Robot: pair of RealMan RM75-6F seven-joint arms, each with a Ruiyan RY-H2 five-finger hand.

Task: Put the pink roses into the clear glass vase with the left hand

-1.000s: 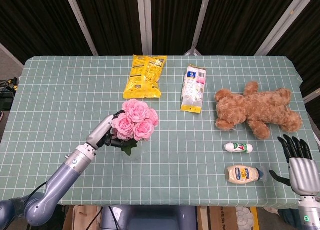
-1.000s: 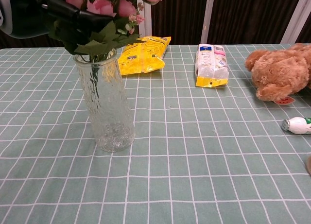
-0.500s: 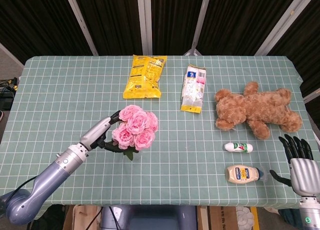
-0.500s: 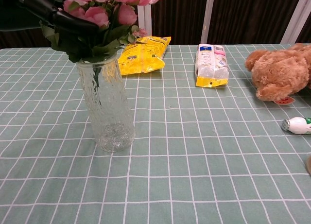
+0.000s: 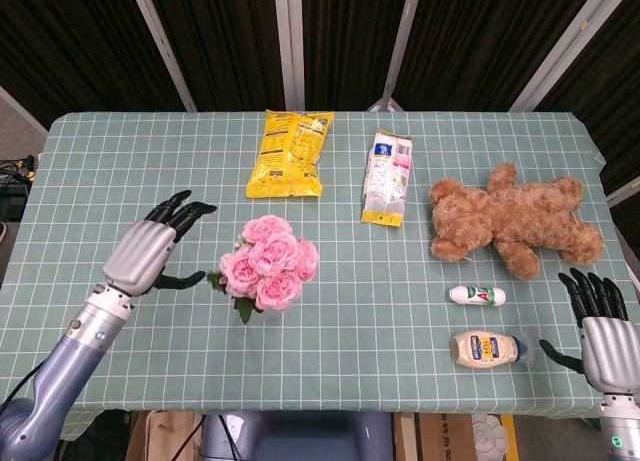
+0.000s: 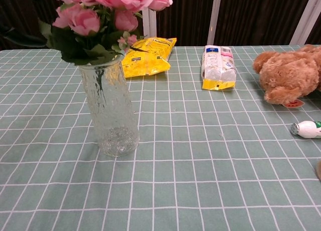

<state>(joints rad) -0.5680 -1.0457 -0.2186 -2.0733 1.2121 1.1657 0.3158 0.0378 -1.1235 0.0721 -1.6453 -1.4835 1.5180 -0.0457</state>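
The pink roses (image 5: 266, 261) stand in the clear glass vase (image 6: 110, 113), stems down inside it and blooms (image 6: 103, 5) above its rim. In the head view the flowers hide the vase from above. My left hand (image 5: 150, 254) hovers to the left of the bouquet, apart from it, fingers spread and holding nothing. My right hand (image 5: 598, 321) hovers near the table's front right corner, fingers apart and empty. A dark finger of my left hand shows at the upper left edge of the chest view.
A yellow snack bag (image 5: 289, 152) and a white packet (image 5: 388, 175) lie at the back. A brown teddy bear (image 5: 515, 219) lies at the right, with a small white bottle (image 5: 477, 295) and a mayonnaise bottle (image 5: 488, 349) in front of it.
My left hand let go of the roses and drew back to the left. The bouquet settled upright in the vase. The right hand stayed put.
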